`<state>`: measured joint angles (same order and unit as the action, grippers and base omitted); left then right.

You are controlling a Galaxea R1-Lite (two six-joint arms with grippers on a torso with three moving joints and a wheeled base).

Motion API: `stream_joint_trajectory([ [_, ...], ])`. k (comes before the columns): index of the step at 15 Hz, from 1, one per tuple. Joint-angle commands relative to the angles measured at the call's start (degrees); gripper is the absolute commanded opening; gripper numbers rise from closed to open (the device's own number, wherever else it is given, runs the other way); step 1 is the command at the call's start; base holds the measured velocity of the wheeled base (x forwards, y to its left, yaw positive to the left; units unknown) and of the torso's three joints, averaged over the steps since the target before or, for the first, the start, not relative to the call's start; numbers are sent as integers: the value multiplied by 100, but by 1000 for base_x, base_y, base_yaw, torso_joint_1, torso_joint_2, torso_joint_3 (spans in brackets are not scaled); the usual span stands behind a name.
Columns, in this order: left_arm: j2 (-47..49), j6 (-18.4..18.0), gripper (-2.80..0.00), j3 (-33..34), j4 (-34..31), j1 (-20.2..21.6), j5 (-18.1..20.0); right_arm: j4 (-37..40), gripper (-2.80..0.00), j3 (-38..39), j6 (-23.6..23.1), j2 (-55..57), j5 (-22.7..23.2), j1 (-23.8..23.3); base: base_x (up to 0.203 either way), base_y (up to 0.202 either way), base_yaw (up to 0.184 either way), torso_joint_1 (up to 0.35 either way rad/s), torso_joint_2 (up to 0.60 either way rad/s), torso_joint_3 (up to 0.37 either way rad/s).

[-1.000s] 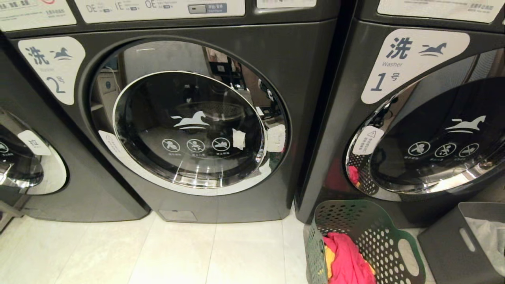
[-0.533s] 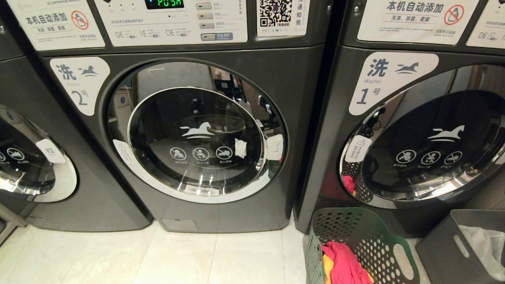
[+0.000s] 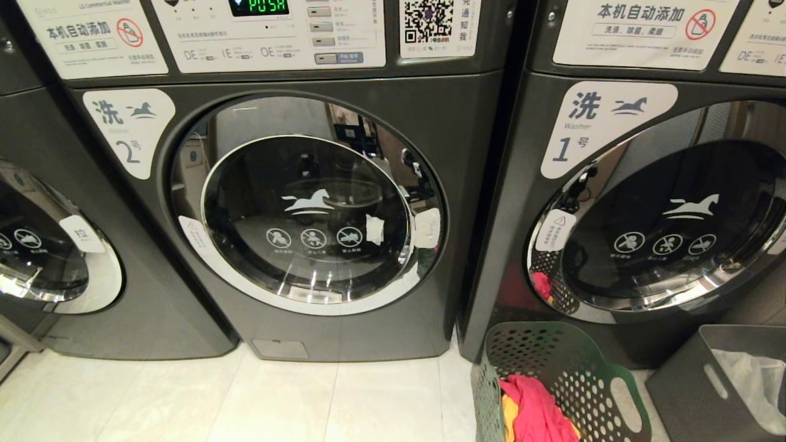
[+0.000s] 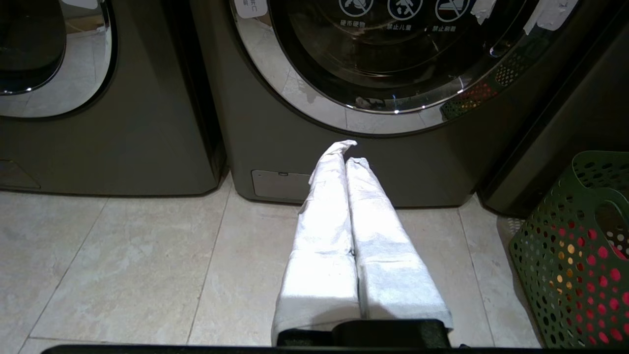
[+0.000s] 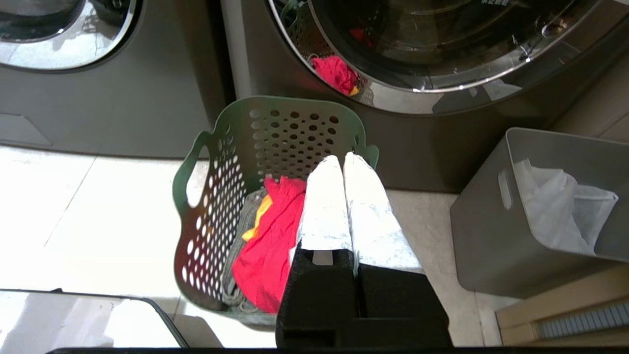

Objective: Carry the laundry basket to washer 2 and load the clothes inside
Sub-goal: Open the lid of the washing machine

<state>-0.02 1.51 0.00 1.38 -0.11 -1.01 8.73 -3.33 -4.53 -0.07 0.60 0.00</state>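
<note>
Jaws of both grippers, left (image 4: 346, 160) and right (image 5: 342, 160), are resting closed, empty; basket (image 3: 552, 380) is sitting before washer 1 (image 3: 614, 132), apparently awaiting grasping, carrying to washer 2 (image 3: 307, 215).

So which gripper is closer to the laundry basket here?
Right. The right gripper hangs shut over the laundry basket, above the clothes. The left gripper, also shut, points at the base of washer 2, with the basket off to its side.

washer 1 (image 3: 645, 202), grey bin (image 3: 694, 387), white sheet (image 3: 752, 380), tiled floor (image 3: 245, 399)
</note>
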Motion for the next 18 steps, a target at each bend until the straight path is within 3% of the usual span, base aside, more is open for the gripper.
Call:
stream_joint_trajectory([
  [1, 2, -10, -280, 53, 3, 2, -4, 6, -280, -1, -11, -1, 2, 0, -162, 0, 0, 13, 3, 6],
  [9, 9, -11, -280, 53, 3, 2, 1, 6, -280, -1, -12, -1, 11, 0, -185, 0, 2, 1, 3, 3],
  [18, 6, -19, -280, 44, 3, 1, -2, 6, -280, -1, -21, -1, 2, 0, 1, -27, 1, 1, 0, 0],
])
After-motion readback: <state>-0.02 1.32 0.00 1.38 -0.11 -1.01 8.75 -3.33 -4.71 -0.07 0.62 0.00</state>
